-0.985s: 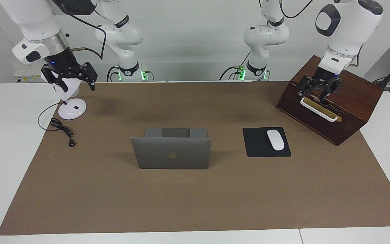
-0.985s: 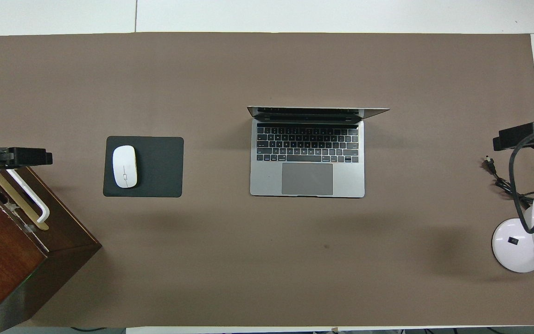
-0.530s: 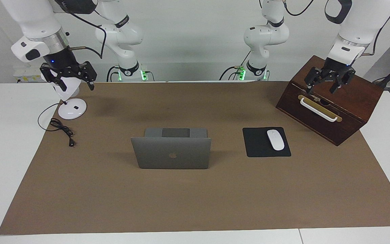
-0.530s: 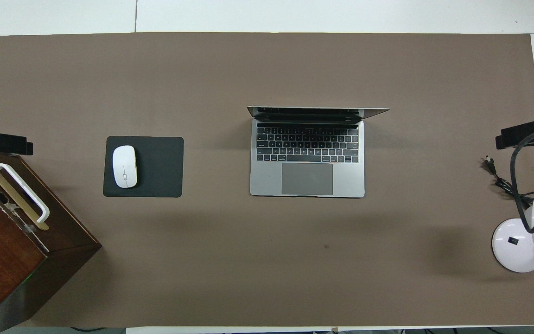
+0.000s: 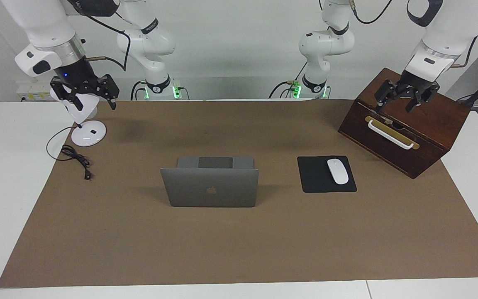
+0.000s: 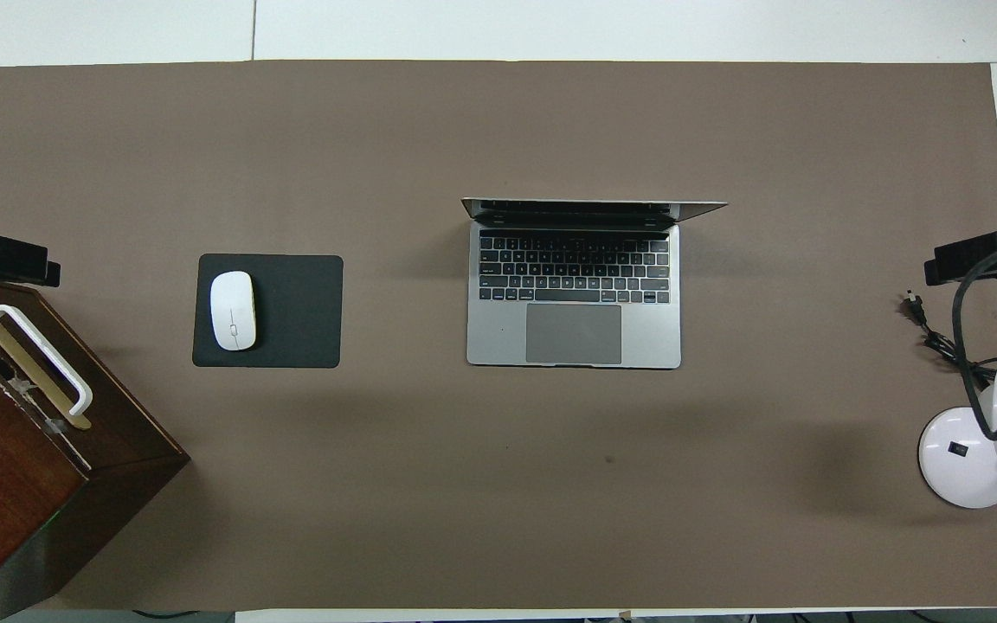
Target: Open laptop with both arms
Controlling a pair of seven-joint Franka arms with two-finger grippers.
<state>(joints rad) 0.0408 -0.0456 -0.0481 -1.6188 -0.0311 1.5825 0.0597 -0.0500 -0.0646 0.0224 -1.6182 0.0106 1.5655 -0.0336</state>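
One laptop [image 5: 210,187] stands open at frame centre on the brown mat [image 5: 239,249], with bare mat all around it. One mouse [image 5: 337,171] lies on one pad [image 5: 326,174]. Two grippers, both spread and empty: left gripper [image 5: 406,99] over the box [image 5: 405,137] at upper right, right gripper [image 5: 84,95] over the lamp [image 5: 87,133] at upper left.

The only sign is the dark apple logo centred on the raised lid of the laptop [image 5: 210,187], seen in the facing view. The keyboard's key legends in the overhead view are too small to read, as is the lettering on the black bands of the arms.
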